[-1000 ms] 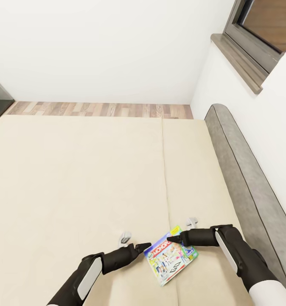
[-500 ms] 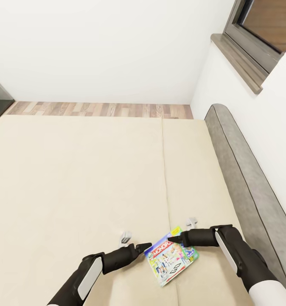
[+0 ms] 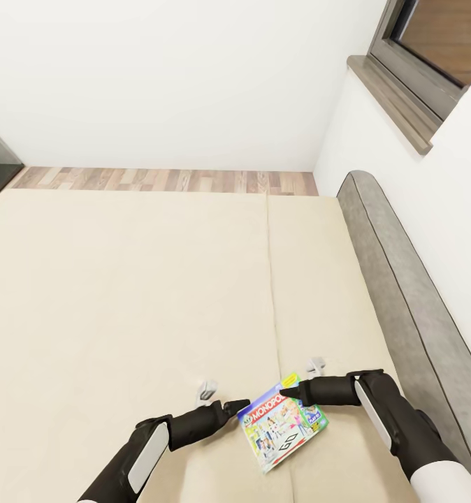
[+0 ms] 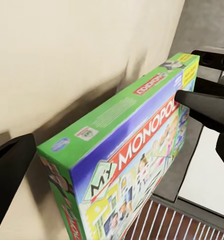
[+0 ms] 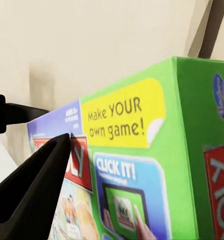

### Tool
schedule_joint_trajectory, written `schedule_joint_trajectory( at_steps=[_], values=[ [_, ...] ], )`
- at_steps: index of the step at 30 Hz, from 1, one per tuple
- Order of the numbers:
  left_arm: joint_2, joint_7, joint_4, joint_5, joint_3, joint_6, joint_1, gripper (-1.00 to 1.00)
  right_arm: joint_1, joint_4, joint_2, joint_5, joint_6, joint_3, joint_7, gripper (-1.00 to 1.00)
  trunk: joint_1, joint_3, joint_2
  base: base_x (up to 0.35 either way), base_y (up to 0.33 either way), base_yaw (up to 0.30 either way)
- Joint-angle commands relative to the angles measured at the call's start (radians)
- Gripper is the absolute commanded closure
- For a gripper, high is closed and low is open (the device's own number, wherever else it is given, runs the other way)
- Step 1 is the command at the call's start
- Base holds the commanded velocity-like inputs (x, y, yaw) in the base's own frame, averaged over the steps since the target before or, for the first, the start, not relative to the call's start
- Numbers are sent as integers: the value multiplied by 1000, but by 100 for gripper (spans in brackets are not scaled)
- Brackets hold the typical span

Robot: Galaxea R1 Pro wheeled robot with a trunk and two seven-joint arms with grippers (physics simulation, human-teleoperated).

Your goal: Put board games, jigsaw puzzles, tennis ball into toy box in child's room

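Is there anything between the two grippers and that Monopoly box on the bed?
Nothing visible. The left gripper sits at one corner of the Monopoly board game and the right gripper at its far edge, both right against it. Only the bare bed cover surrounds the box.

White wall [image 3: 158,77]; wood-plank floor strip [image 3: 165,179]; window sill [image 3: 389,101] upper right; grey padded headboard [image 3: 410,293].

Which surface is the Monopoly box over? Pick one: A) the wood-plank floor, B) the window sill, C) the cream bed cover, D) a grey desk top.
C: the Monopoly box sits over the cream bed cover, between the left gripper and right gripper.
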Motion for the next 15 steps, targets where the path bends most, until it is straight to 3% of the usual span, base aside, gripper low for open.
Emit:
schedule_joint_trajectory(
  at_steps=[1, 10, 15],
  values=[
    [0, 1, 0, 8, -1, 6, 0, -100, 0, 0, -1, -6, 7, 2, -2, 100, 0, -1, 0, 0, 0, 0],
    [0, 0, 0, 8, -1, 6, 0, -100, 0, -1, -2, -7, 8, 1, 9, 100, 0, -1, 0, 0, 0, 0],
    [14, -1, 0, 14, 12, 6, 3, -100, 0, -1, -5, -9, 12, -1, 16, 100, 0, -1, 0, 0, 0, 0]
  ],
)
